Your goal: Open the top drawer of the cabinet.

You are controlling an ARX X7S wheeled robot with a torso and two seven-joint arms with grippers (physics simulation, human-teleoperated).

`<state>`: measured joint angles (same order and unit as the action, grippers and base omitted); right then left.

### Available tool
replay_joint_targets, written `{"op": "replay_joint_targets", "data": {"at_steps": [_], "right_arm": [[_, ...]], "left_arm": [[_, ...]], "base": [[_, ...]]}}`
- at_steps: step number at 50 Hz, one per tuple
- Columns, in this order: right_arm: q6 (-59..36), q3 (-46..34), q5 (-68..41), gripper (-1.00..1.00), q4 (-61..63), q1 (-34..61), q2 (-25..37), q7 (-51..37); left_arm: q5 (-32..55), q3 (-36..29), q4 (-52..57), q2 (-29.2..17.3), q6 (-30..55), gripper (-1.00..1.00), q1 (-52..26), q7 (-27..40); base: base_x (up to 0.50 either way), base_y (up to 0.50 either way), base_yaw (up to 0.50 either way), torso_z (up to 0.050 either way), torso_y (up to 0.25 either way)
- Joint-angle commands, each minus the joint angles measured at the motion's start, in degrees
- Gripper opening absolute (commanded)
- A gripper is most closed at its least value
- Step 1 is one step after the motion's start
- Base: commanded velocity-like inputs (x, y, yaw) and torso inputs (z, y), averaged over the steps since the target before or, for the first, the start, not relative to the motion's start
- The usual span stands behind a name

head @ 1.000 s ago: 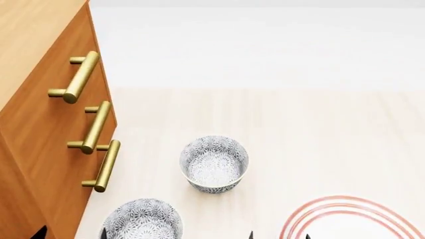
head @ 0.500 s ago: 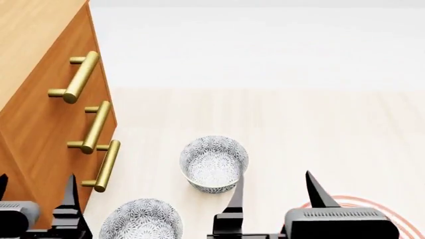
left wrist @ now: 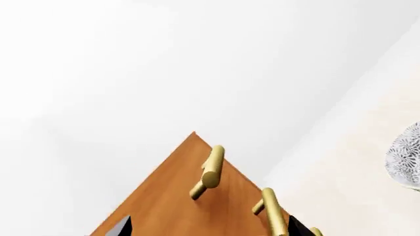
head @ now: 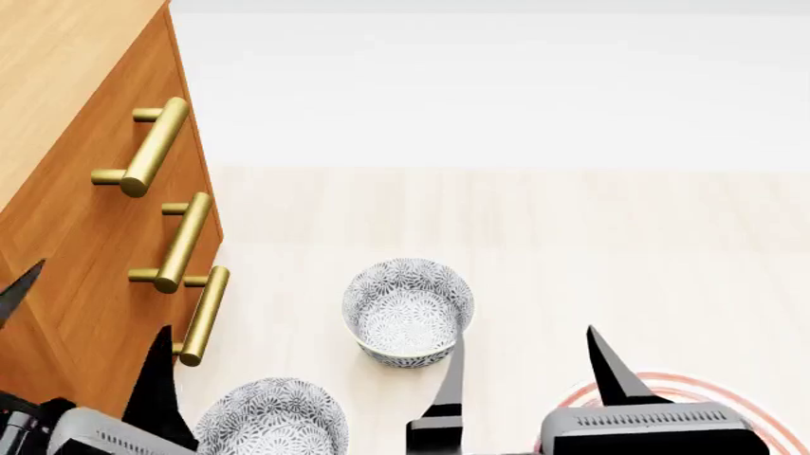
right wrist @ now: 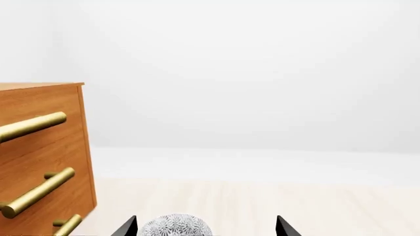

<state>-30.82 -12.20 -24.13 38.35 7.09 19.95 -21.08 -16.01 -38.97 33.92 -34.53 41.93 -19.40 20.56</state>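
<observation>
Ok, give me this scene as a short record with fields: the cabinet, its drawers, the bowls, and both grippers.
cabinet: tall orange-brown wooden cabinet, at the view's left
top drawer: highest orange-brown drawer, shut, brass bar handle untouched
lower drawers: two, shut, with matching brass handles
bowls: two patterned grey-white bowls on the pale floor, the far one empty, the near one beside the cabinet's base
left gripper: open, in front of the cabinet's lower part, holding nothing
right gripper: open, next to the far bowl, holding nothing
</observation>
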Motion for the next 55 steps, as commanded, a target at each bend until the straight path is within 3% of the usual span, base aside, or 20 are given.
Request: {"op": "replay_joint_targets", "data": {"at_steps": [1, 27, 44, 55], "right_arm": [[1.2, -0.3, 0.5, 1.0, -0.9, -0.4, 0.4, 0.2], [3.6, -0.9, 1.3, 1.0, -3.2, -1.3, 0.7, 0.4], [4.8, -1.0, 2.2, 1.0, -3.0, -2.2, 1.4, -0.1], [4.9, 0.2, 1.3, 1.0, -2.0, -2.5, 2.3, -0.2]], "left_arm": [[-19.0, -15.5, -4.8, -5.2, 4.0, 1.0, -5.6, -1.1], [-20.4, -17.0, -10.7, -3.4, 3.8, 1.0, -10.0, -3.4], [-23.6, -21.2, -31.7, 4.4, 2.2, 1.0, -22.6, -5.1], [-19.3, -19.5, -41.0, 7.4, -2.1, 1.0, -24.8, -3.3]], "base": [[0.0, 0.0, 0.0, 0.0, 0.0], [0.0, 0.0, 0.0, 0.0, 0.0], [0.0, 0.0, 0.0, 0.0, 0.0], [0.0, 0.0, 0.0, 0.0, 0.0]]}}
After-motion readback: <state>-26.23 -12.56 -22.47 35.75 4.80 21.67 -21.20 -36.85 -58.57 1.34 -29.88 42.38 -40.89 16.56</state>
